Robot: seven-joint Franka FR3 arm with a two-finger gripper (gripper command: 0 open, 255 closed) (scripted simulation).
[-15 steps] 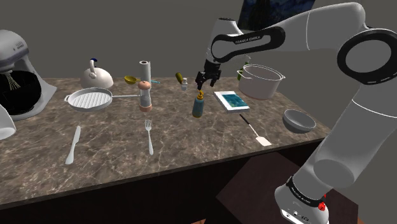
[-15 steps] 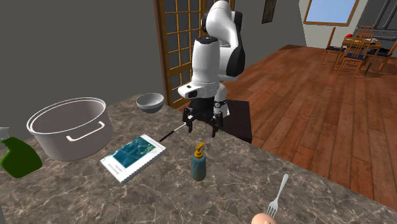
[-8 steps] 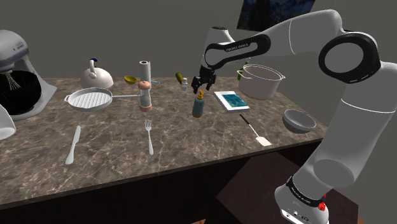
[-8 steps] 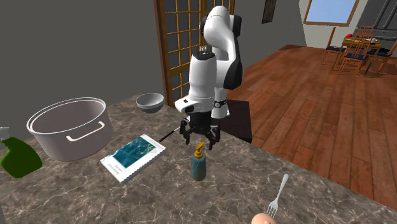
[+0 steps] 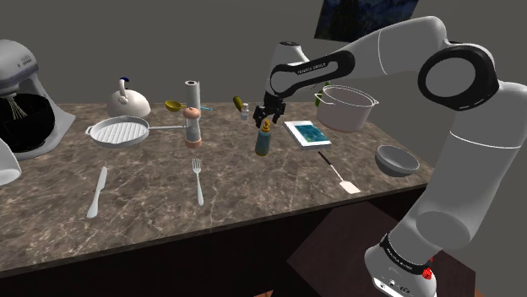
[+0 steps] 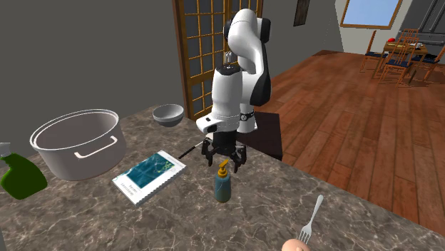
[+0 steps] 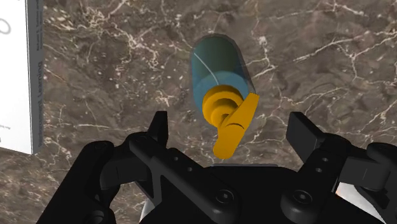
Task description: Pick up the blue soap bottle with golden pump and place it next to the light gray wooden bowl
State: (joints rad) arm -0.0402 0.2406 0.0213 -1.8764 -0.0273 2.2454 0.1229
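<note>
The blue soap bottle (image 5: pixel 263 142) (image 6: pixel 223 186) with a golden pump stands upright on the dark marble counter, beside a blue-covered book. My gripper (image 5: pixel 267 117) (image 6: pixel 224 160) hangs directly over it, open. In the wrist view the bottle (image 7: pixel 218 67) sits just beyond the fingers, and its pump lies between the two spread fingertips of the gripper (image 7: pixel 230 127) without touching them. The grey bowl (image 5: pixel 396 159) (image 6: pixel 168 115) rests near the counter's corner, well apart from the bottle.
A large grey pot (image 5: pixel 346 107) (image 6: pixel 77 142) stands off to one side, and the book (image 5: pixel 306 132) (image 6: pixel 148 175) lies roughly between bottle and bowl. A spatula (image 5: pixel 338 174) is near the bowl. A fork (image 5: pixel 198 179), a grinder (image 5: pixel 193 118) and a grill pan (image 5: pixel 118 132) lie toward the shoulder view's left.
The gripper has swung over and dropped down to just above the bottle's pump, staying open. The bottle has not moved.
</note>
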